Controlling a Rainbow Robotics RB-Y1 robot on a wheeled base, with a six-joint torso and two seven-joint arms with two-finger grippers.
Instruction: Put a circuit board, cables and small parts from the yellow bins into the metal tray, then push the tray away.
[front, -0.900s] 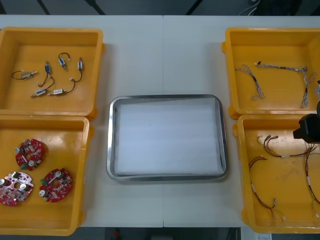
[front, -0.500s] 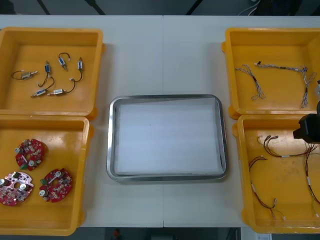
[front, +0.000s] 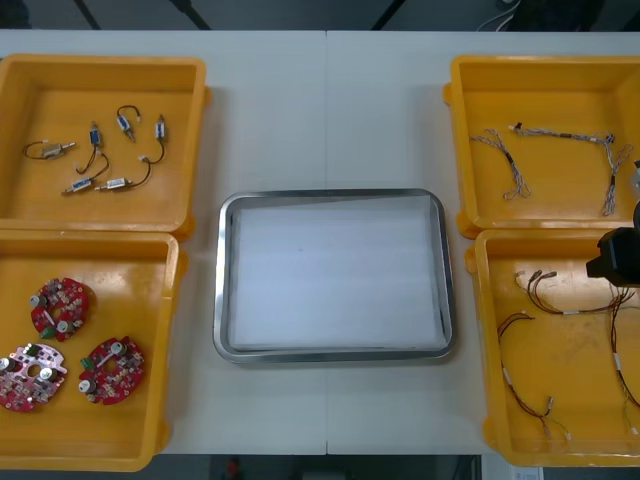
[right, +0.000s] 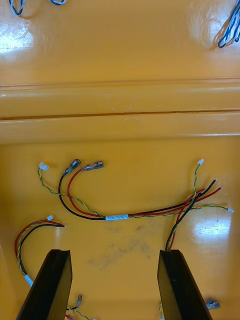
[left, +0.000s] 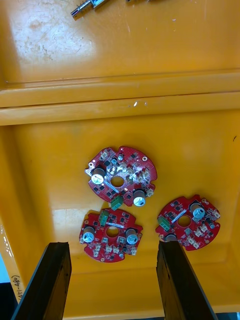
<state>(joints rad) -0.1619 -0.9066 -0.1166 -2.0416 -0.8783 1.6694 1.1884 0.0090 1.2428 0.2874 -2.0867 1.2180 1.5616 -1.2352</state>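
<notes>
The metal tray, white inside, lies between the yellow bins. Three round red circuit boards sit in the near left bin; in the left wrist view one board lies beyond my open left gripper, the other two closer to its fingers. My right gripper is open above the near right bin, over red and black cables. The right arm's black wrist shows at the right edge of the front view.
The far left bin holds several small metal parts with black leads. The far right bin holds twisted blue and white cables. Bare light table lies beyond the tray and in front of it.
</notes>
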